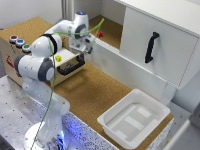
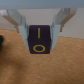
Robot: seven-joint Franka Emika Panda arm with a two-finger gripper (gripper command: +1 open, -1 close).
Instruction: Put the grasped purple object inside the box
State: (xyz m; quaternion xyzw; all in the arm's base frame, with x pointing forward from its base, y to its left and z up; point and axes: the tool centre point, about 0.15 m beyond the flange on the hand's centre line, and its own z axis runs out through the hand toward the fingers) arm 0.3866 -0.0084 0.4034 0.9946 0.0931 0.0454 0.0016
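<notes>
Gripper (image 2: 39, 33) clamps the purple object (image 2: 39, 39); the box (image 1: 111, 118) holds nothing.

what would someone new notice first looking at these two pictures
In the wrist view, a dark purple block with yellow markings fills the middle, clamped between the two fingers of the gripper. In the exterior view, the white and grey arm dominates the exterior view's left, above the cork surface. The shallow white bin sits empty at the lower right, far from the gripper.
</notes>
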